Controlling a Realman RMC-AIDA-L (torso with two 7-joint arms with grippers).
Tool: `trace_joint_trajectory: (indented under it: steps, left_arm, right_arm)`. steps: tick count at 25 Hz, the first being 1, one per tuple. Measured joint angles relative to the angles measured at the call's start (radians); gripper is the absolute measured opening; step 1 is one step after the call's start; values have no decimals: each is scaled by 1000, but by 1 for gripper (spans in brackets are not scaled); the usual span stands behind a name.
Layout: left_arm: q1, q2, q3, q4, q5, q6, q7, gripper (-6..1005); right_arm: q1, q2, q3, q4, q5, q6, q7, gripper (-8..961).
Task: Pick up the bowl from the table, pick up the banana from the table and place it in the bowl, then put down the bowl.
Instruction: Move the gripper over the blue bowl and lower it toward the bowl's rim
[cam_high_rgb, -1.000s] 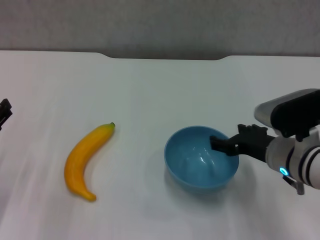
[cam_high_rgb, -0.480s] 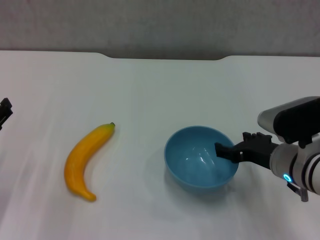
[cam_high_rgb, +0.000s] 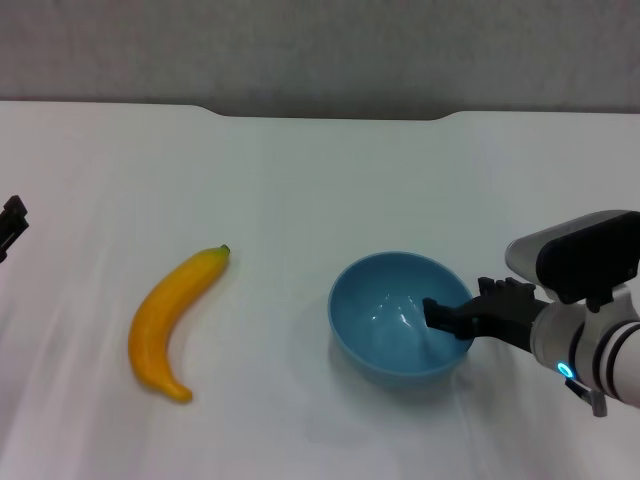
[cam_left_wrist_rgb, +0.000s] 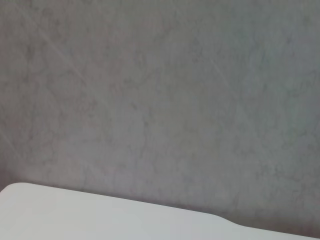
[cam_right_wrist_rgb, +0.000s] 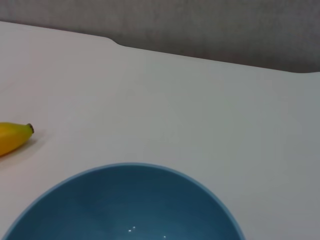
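The light-blue bowl (cam_high_rgb: 385, 330) stands upright on the white table (cam_high_rgb: 300, 180), right of centre. My right gripper (cam_high_rgb: 447, 318) reaches in from the right and sits at the bowl's right rim, its black tip inside the bowl. The right wrist view looks out across the table to the grey wall, with only part of the bowl (cam_right_wrist_rgb: 125, 205) at the bottom. The yellow banana (cam_high_rgb: 170, 320) lies on the table to the bowl's left, green stem tip pointing away from me; its tip end also shows in the right wrist view as the banana (cam_right_wrist_rgb: 12, 137). My left gripper (cam_high_rgb: 10, 225) is parked at the far left edge.
The table's far edge has a notch (cam_high_rgb: 330, 115) against a grey wall (cam_left_wrist_rgb: 160, 100). Bare tabletop lies between the banana and the bowl and behind both.
My right gripper has shifted a little lower and towards the bowl's middle along its right rim. The bowl, the banana and the left arm have not moved.
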Motion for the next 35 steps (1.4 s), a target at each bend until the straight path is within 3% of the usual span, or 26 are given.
trace_joint_trajectory:
  steps: [23,28,31,35]
  left_arm:
    - [-3,0,7,0,2,0,0,775]
    - [-3,0,8,1,1,0,0,775]
    - [-2,0,8,1,1,0,0,775]
    - [-1,0,6,1,1,0,1,775]
  right_arm:
    - [3,-2,-22,24,1,-2,43,854]
    - [-2,-4,-22,23,-1,-2,41,635]
    - [-7,-5,-17,22,-1,-2,41,375]
    - [-13,-3,-11,19,-1,-2,41,185]
